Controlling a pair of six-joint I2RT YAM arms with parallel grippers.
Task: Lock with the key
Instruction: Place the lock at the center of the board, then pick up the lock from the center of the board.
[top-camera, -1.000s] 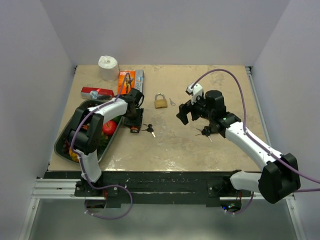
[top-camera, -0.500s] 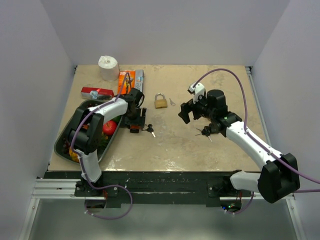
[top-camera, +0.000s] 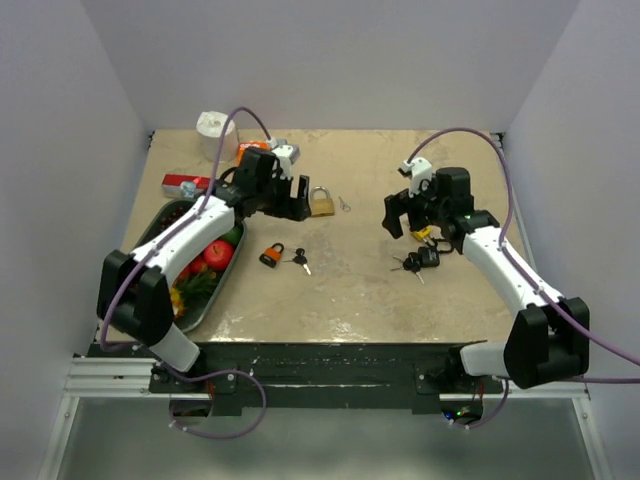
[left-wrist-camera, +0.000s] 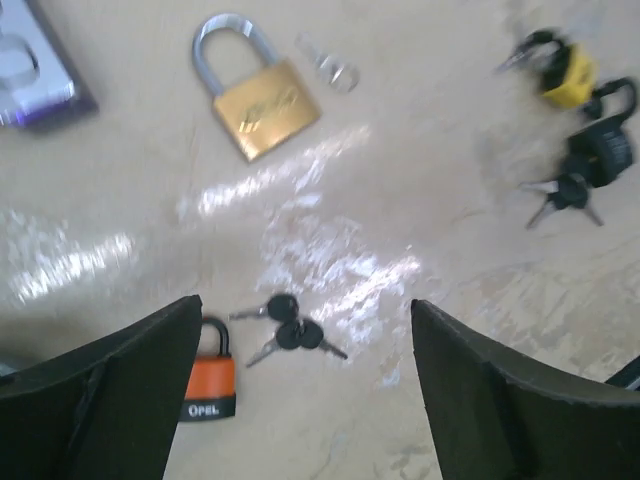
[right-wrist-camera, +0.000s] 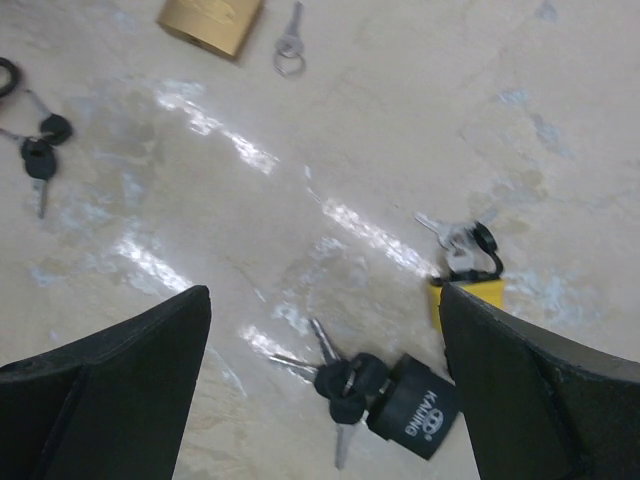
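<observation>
An orange padlock (top-camera: 271, 255) (left-wrist-camera: 209, 375) lies on the table with a bunch of black-headed keys (top-camera: 298, 260) (left-wrist-camera: 285, 330) just to its right. My left gripper (top-camera: 296, 198) (left-wrist-camera: 305, 400) hangs open above them, holding nothing. A brass padlock (top-camera: 321, 203) (left-wrist-camera: 258, 100) and a small silver key (top-camera: 343, 204) (left-wrist-camera: 330, 68) lie farther back. My right gripper (top-camera: 396, 216) (right-wrist-camera: 320, 400) is open and empty over a black padlock (top-camera: 430, 256) (right-wrist-camera: 415, 410) with black keys (right-wrist-camera: 345, 380), next to a yellow padlock (top-camera: 424, 233) (right-wrist-camera: 470, 295) with silver keys (right-wrist-camera: 450, 235).
A metal tray (top-camera: 140, 245) of fruit sits at the left. Behind it lie a red packet (top-camera: 190, 185), an orange box (top-camera: 247, 150) and a toilet roll (top-camera: 212, 130). A blister pack (left-wrist-camera: 30, 70) lies left of the brass padlock. White walls close in three sides.
My left gripper has opened, let go of the orange padlock and risen back toward the brass padlock. The right gripper has drifted right, still open.
</observation>
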